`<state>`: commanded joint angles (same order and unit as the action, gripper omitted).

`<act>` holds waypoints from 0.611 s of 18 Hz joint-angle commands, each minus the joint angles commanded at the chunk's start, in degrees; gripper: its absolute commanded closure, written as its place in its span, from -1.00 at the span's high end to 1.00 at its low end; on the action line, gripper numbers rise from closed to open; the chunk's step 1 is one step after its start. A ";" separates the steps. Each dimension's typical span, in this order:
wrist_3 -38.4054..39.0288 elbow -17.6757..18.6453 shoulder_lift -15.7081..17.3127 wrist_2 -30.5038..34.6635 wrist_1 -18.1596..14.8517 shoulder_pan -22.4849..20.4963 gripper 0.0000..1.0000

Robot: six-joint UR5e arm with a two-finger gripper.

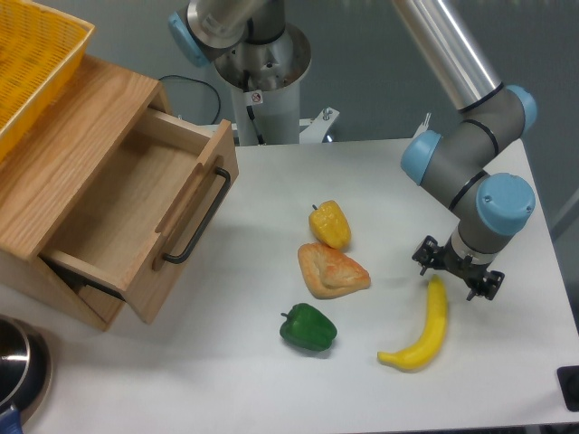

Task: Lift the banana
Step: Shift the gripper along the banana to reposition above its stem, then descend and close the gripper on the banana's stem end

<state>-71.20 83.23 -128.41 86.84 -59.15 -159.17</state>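
Note:
The banana [427,331] is long, curved and bright yellow. It lies on the white table at the front right, with its upper tip pointing towards the arm. My gripper [455,269] hangs straight down over that upper tip, at the end of the grey and blue wrist. The black fingers of the gripper show. Its fingers are in view below the wrist; they are open and not gripping the banana.
A short yellow bell pepper [330,223], a croissant-like pastry [331,270] and a green bell pepper [308,327] lie left of the banana. An open wooden drawer [136,217] stands at the left, with a yellow basket [36,63] on top. A metal bowl [18,366] sits at the front left corner.

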 joint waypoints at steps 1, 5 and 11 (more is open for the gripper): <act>0.35 -0.09 -0.09 0.00 0.09 0.09 0.93; 0.62 -0.18 -0.26 0.00 0.26 0.26 0.54; 0.62 -0.35 -0.53 0.00 1.14 1.14 -0.17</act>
<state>-70.58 82.88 -128.93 86.84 -58.01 -158.03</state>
